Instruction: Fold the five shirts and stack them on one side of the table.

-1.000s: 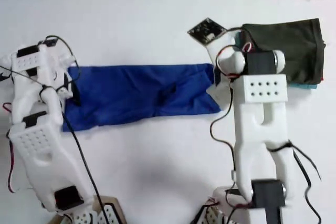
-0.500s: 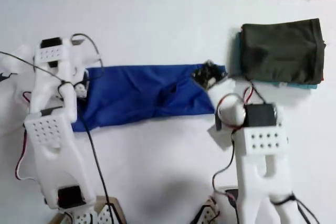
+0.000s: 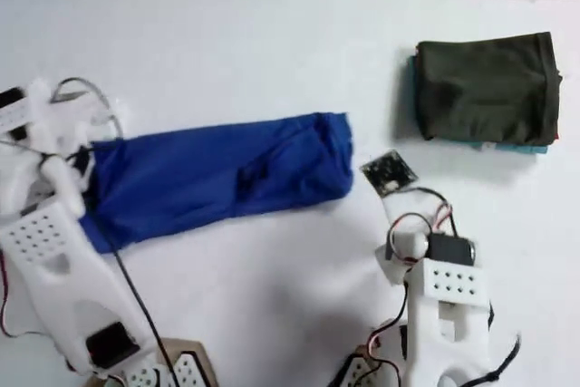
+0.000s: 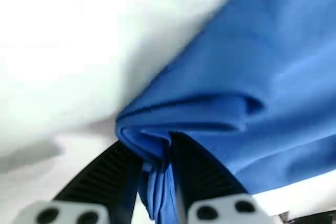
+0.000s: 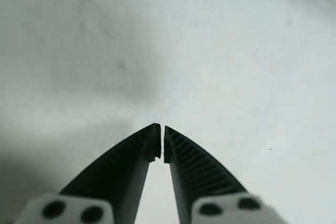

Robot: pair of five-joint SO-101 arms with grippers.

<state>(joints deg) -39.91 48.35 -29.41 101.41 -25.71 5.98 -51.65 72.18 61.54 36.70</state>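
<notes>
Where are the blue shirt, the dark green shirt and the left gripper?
blue shirt point(image 3: 217, 178), high view, middle of the cloth.
dark green shirt point(image 3: 487, 88), high view, folded top face.
left gripper point(image 4: 156, 148), left wrist view, between its tips.

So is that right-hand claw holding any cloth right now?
No, the right gripper is closed on nothing, with just bare white table ahead of it.

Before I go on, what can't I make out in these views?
High view: the left arm covers the blue shirt's gripped end.
High view: the dark green shirt hides how many lie beneath; a teal edge peeks out.
Left wrist view: beyond the left gripper, frame edges cut off the shirt's folds.
</notes>
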